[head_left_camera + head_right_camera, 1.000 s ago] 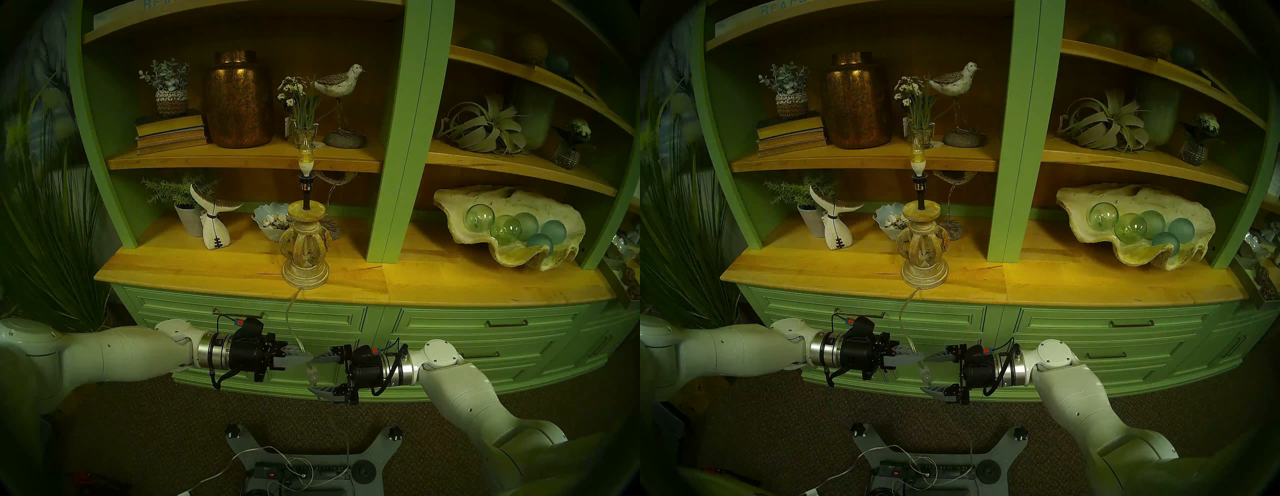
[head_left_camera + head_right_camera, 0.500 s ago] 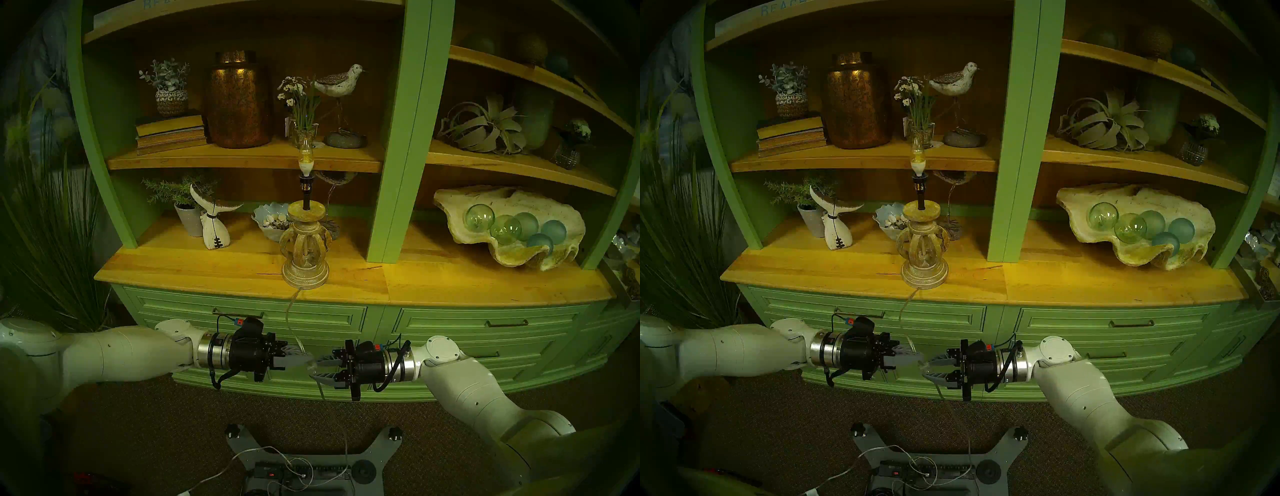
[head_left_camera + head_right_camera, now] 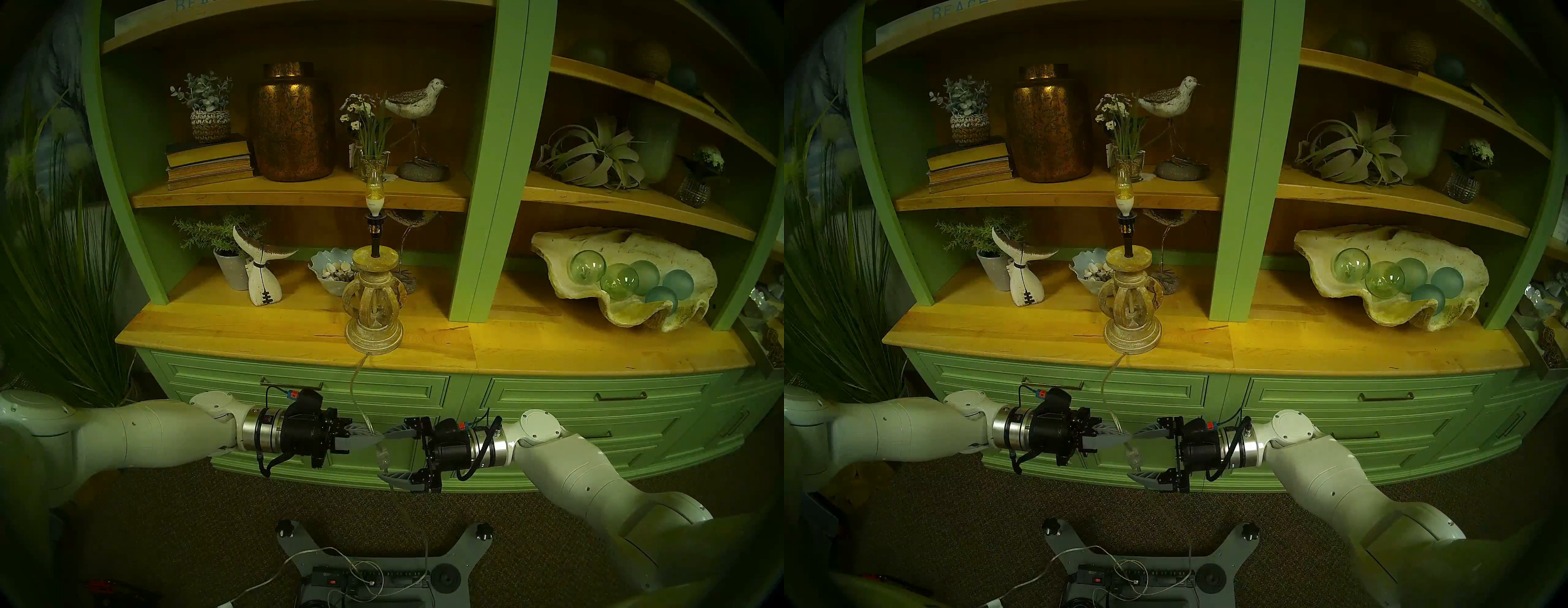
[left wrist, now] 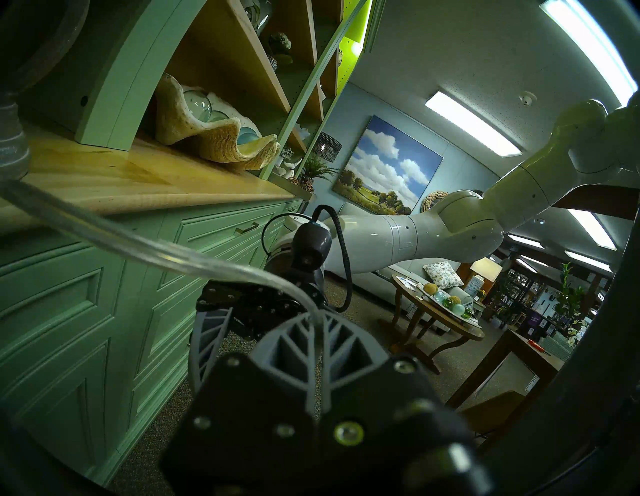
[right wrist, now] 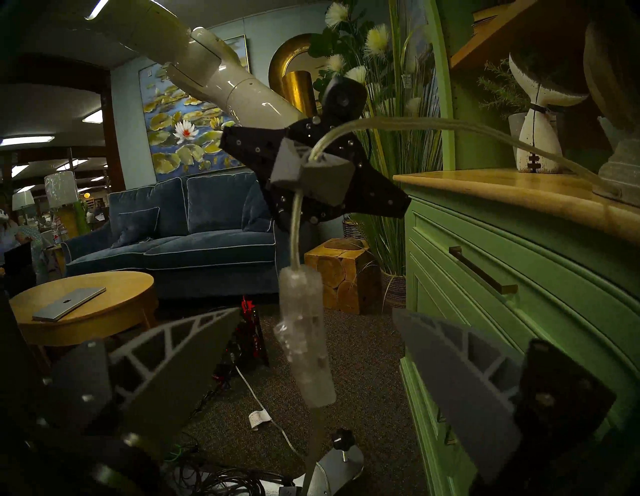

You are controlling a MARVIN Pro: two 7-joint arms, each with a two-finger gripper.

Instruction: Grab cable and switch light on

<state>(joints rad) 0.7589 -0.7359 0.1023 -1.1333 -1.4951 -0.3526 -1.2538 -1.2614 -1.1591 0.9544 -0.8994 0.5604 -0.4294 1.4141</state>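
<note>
My left gripper pinches the thin clear lamp cable; my right gripper gapes wide around its clear oblong inline switch.

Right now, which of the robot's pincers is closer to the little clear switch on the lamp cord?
Right. The right pincer stands open with the switch hanging between its fingers, untouched. The left pincer is shut on the cord just above the switch.

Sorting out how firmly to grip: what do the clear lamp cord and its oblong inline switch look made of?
The clear lamp cord: apparently soft glossy translucent plastic; it bends smoothly and pale strands show inside. The oblong inline switch: likely harder clear moulded plastic, cloudy and ridged.
</note>
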